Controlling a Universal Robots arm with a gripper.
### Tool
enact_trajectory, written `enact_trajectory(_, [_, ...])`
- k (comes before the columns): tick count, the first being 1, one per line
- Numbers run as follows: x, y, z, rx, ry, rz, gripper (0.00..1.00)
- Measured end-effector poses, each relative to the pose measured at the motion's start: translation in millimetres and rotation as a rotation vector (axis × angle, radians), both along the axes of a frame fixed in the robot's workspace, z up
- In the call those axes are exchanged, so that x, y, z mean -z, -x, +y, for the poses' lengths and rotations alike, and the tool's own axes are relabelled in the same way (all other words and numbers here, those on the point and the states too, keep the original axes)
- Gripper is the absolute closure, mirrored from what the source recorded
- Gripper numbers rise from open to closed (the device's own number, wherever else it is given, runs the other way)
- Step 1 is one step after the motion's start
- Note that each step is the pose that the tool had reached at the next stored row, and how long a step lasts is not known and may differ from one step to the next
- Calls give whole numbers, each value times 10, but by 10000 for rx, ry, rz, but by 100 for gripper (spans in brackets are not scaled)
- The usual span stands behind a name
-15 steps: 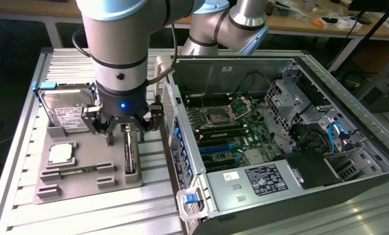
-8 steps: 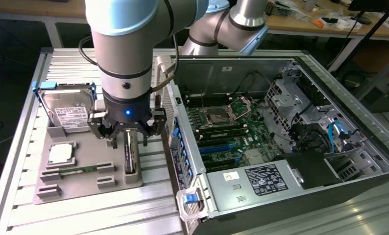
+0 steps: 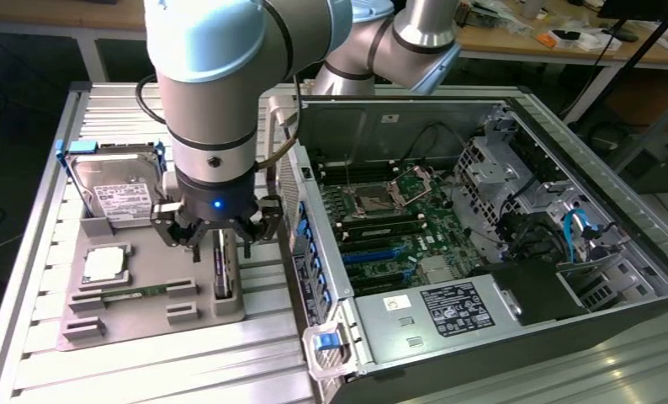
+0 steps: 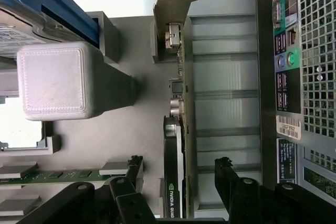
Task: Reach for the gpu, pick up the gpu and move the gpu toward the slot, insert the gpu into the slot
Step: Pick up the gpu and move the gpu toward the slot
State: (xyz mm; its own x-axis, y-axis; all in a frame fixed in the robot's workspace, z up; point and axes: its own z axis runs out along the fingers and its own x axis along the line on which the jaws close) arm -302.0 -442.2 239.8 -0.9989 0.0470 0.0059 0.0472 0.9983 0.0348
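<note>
Saw pincer (image 3: pixel 224 242) low over gpu (image 3: pixel 223 271), jaws wide apart, one on each side of card, clamped on nothing. Found gpu standing on edge in grey tray (image 3: pixel 143 324) on worktop (image 3: pixel 199 370), at 9 o'clock from computer case (image 3: pixel 401 105) in exterior view. Not yet lifted. Spotted blue slot (image 3: pixel 370 253) inside case, bare, well apart from card. Judged reach nearly done; pick up, move and push-in all left to do.

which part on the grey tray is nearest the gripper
The gpu, the slim card on edge directly under the gripper; hard drive, processor and memory stick sit farther off.
</note>
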Motion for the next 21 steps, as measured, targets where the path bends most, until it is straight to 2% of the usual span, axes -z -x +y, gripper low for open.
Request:
enact_trajectory(4, [0,1,5,5,9,1,34])
enact_trajectory(8, [26,1,118,3,9,0,34])
enact_trajectory(10, [47,1,150,3,8,4,34])
enact_trajectory(13, [73,15,153,3,15,23,34])
enact_trajectory(15, [91,27,175,3,74,27,34])
enact_trajectory(21, [98,27,178,2,80,28,34])
